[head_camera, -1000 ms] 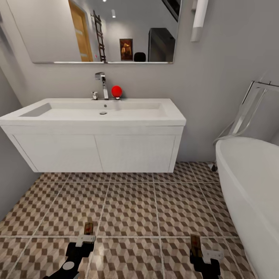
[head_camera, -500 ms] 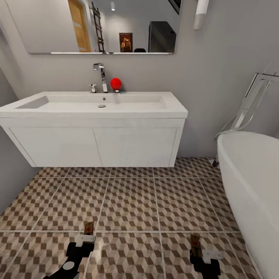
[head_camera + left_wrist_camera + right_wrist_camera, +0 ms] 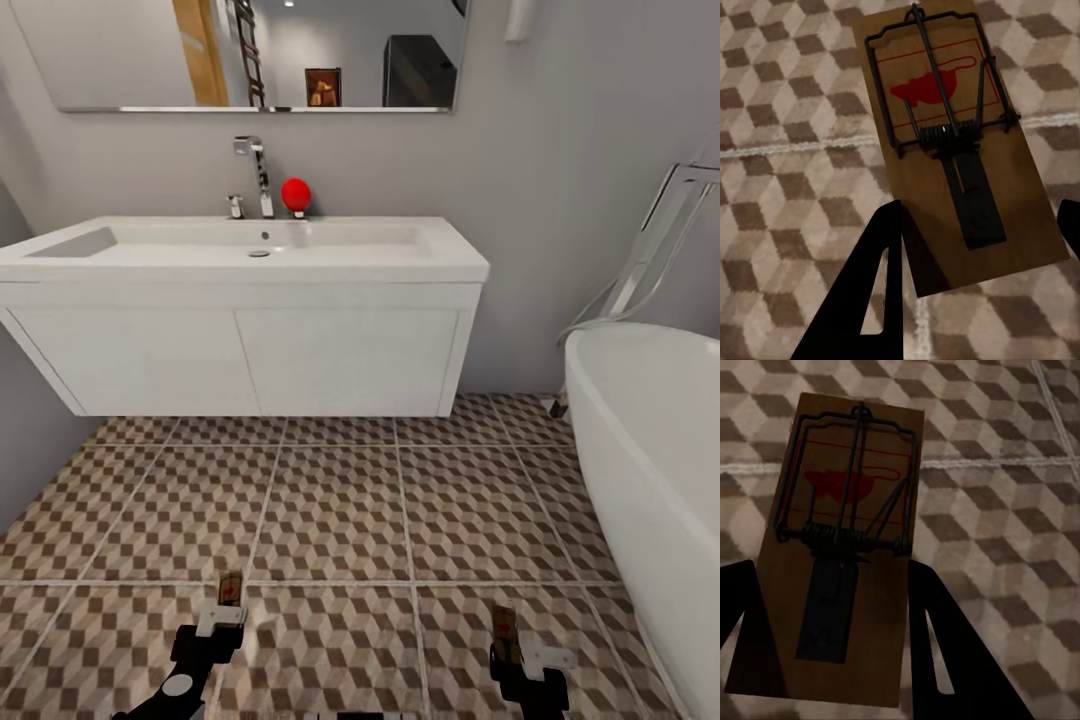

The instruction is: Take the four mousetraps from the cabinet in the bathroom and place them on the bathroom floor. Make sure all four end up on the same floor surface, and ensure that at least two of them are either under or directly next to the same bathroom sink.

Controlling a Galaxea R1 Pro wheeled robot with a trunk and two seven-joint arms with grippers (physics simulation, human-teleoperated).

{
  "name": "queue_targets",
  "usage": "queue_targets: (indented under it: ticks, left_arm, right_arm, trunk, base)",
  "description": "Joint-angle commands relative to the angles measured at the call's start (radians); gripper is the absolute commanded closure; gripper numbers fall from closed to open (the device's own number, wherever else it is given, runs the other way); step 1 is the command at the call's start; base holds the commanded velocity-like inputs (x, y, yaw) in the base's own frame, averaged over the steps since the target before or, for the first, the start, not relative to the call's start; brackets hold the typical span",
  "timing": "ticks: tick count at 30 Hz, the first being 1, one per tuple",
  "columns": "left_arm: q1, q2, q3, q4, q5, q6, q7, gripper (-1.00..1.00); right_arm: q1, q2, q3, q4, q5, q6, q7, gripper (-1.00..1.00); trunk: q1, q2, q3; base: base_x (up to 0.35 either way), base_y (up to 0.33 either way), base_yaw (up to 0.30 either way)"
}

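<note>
Each gripper holds a mousetrap above the cube-patterned bathroom floor (image 3: 340, 510). My left gripper (image 3: 222, 612) is shut on a tan mousetrap (image 3: 230, 588), whose dark spring bar and red mouse mark show in the left wrist view (image 3: 945, 142) between the black fingers (image 3: 870, 292). My right gripper (image 3: 512, 652) is shut on a second mousetrap (image 3: 504, 624), seen close in the right wrist view (image 3: 847, 547) with a black finger (image 3: 945, 652) beside it. The white sink (image 3: 250, 320) hangs on the wall ahead, a few tiles away. The cabinet is in view under the sink.
A white bathtub (image 3: 650, 470) fills the right side, with a chrome pipe frame (image 3: 650, 260) behind it. A grey wall (image 3: 20, 440) closes the left. On the sink top stand a chrome tap (image 3: 258, 175) and a red ball (image 3: 295, 193), under a mirror (image 3: 260, 50).
The whole head view has shifted: sink, mirror and tub sit lower-to-higher in frame and nearer, so the camera moved. Both grippers keep their mousetraps in the same place in view.
</note>
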Motion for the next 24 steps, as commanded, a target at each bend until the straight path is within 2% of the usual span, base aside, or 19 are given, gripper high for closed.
queue_targets:
  ticks: [1,10,24]
  left_arm:
    - [0.000,0.001,-0.008,-0.001,0.005,-0.002,0.006,1.00]
    - [0.000,0.000,-0.008,-0.001,0.005,-0.002,0.006,1.00]
    - [0.000,0.000,-0.008,-0.004,0.005,-0.002,0.006,1.00]
  right_arm:
    - [0.000,0.000,0.002,0.001,-0.006,-0.004,0.001,1.00]
    - [0.000,0.000,0.002,0.001,-0.006,-0.004,0.001,1.00]
    - [0.000,0.000,0.002,0.001,-0.006,-0.003,0.001,1.00]
  trunk:
    - [0.004,-0.008,-0.006]
    - [0.038,-0.071,-0.048]
    - [0.045,-0.074,-0.125]
  base:
    - [0.000,0.000,-0.057]
    - [0.000,0.000,-0.069]
    - [0.000,0.000,-0.079]
